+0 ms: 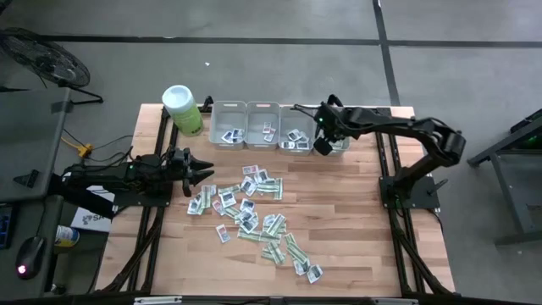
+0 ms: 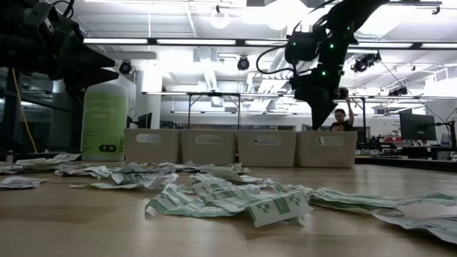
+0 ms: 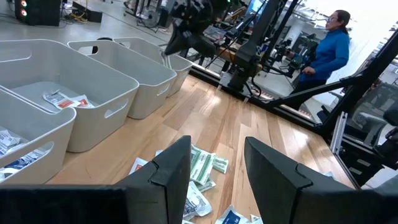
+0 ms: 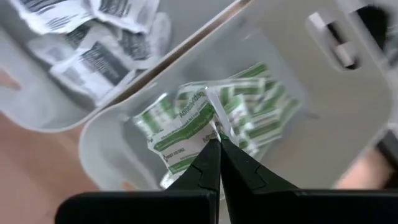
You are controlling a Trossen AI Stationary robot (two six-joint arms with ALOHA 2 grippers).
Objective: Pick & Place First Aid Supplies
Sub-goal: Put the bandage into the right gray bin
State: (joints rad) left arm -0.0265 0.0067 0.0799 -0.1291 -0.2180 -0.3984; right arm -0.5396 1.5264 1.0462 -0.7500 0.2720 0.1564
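Note:
The first aid supplies (image 1: 254,212) lie as a loose heap of small white and green-and-white packets in the middle of the wooden table. More packets lie in the row of grey bins (image 1: 247,108) at the far edge. My right gripper (image 4: 217,142) hangs over the bin at the right end of the row (image 4: 298,74), shut on a green-and-white packet (image 4: 183,127). This bin holds more green-and-white packets (image 4: 261,106). My left gripper (image 1: 203,169) waits open at the table's left side, level, with nothing between its fingers (image 3: 171,168). My right gripper pinches the green-and-white packet by one edge (image 4: 208,127) between the free ends of its two fingers. The fingers come slanting down from above. The packet sticks out beyond the fingertips, over the packets lying in the bin.
A lime-green canister with a white lid (image 1: 182,108) stands at the far left, beside the bins. The neighbouring bin (image 4: 93,56) holds white packets with dark print. A person (image 3: 329,43) is in the room beyond the table.

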